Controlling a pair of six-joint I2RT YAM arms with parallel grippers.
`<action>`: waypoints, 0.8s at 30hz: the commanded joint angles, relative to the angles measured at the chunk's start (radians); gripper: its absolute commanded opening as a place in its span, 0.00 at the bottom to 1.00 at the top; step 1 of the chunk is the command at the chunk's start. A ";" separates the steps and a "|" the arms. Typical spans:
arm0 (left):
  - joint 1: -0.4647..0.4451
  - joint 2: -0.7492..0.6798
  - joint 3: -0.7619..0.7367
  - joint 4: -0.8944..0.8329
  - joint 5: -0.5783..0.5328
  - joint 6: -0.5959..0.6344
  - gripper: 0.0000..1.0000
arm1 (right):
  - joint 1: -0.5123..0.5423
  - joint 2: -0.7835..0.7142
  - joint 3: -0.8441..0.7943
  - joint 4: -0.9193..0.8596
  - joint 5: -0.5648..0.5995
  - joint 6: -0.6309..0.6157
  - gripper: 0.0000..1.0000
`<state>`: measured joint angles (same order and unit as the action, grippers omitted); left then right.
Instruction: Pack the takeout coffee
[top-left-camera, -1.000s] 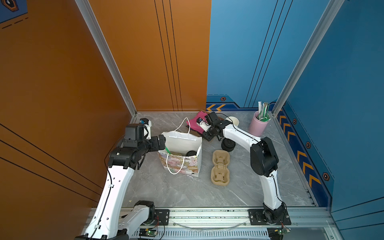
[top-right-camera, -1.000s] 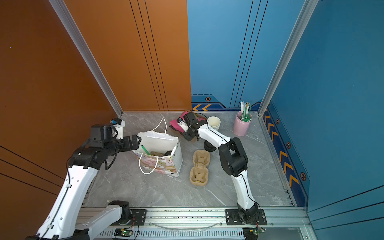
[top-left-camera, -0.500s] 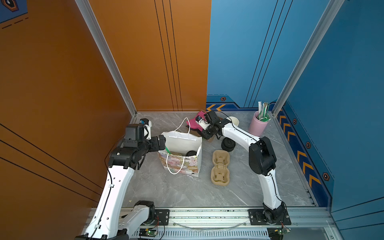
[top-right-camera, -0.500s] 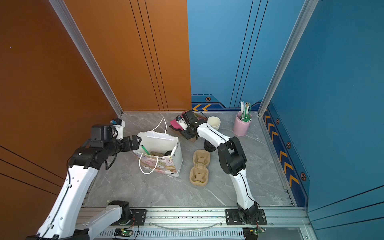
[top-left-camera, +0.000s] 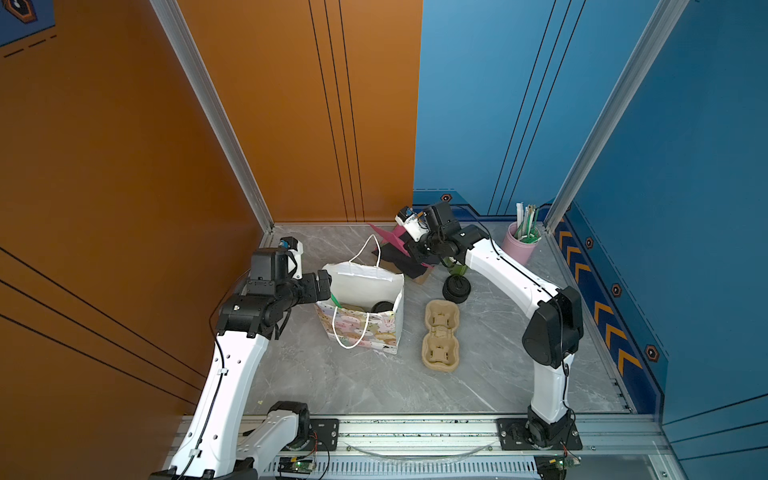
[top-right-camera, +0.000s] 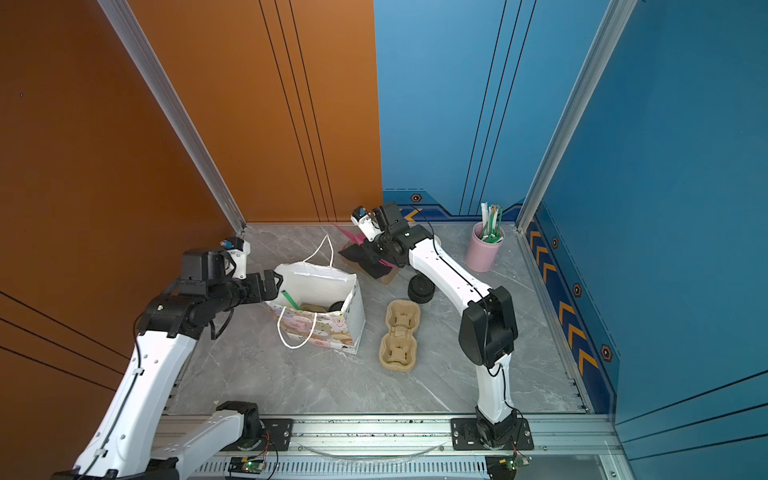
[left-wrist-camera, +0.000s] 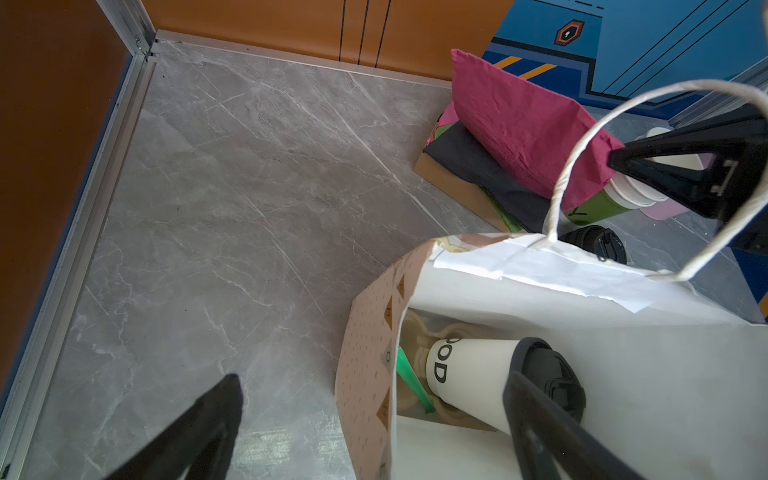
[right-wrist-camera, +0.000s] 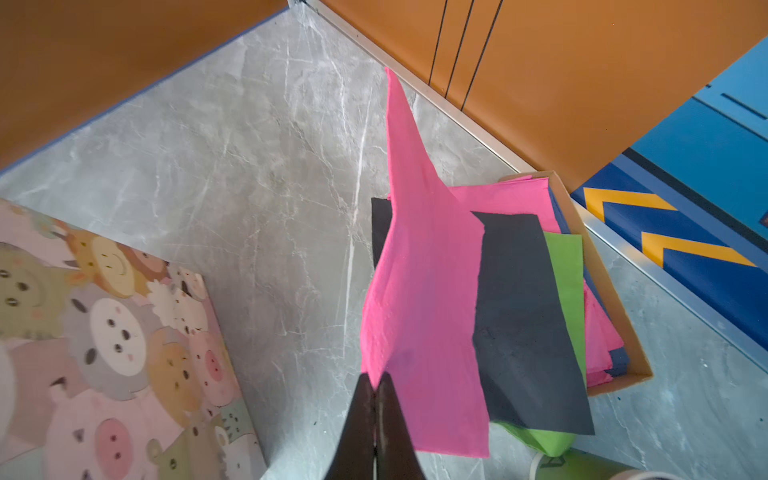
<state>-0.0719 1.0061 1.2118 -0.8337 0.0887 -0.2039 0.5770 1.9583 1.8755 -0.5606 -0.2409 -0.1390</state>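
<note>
The takeout coffee (left-wrist-camera: 473, 372), a white cup with dark lettering and a black dome lid, leans inside the paper bag (left-wrist-camera: 370, 332) on a pulp carrier beside a green straw (left-wrist-camera: 411, 382). In both top views only its black lid (top-left-camera: 382, 306) shows in the bag (top-left-camera: 365, 332). My left gripper (left-wrist-camera: 374, 419) is open and hovers at the bag's upper left edge. My right gripper (right-wrist-camera: 375, 382) is shut on a corner of a pink napkin (right-wrist-camera: 419, 291), which it holds lifted off the pile behind the bag (right-wrist-camera: 104, 332).
A cardboard tray (right-wrist-camera: 619, 324) holds black, green and pink napkins. A pulp cup carrier (top-left-camera: 440, 334) lies right of the bag. Beyond it are a stack of black lids (top-left-camera: 456, 287), a stack of lidless cups (left-wrist-camera: 615, 199) and a pink holder with straws (top-left-camera: 521, 247).
My right gripper has shut on the pink napkin and raised it a little. The left arm and the bag have not moved.
</note>
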 joint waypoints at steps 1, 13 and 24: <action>0.002 -0.003 -0.008 -0.001 -0.013 -0.008 0.98 | 0.002 0.011 -0.047 -0.030 -0.061 0.097 0.00; 0.000 0.002 -0.009 -0.001 -0.010 -0.009 0.98 | -0.060 0.096 -0.056 -0.062 0.033 0.253 0.02; -0.001 0.008 -0.004 -0.001 -0.006 -0.012 0.98 | -0.095 0.193 0.000 -0.154 0.114 0.259 0.06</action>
<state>-0.0723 1.0080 1.2118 -0.8337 0.0891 -0.2073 0.4892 2.1235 1.8481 -0.6342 -0.1696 0.1055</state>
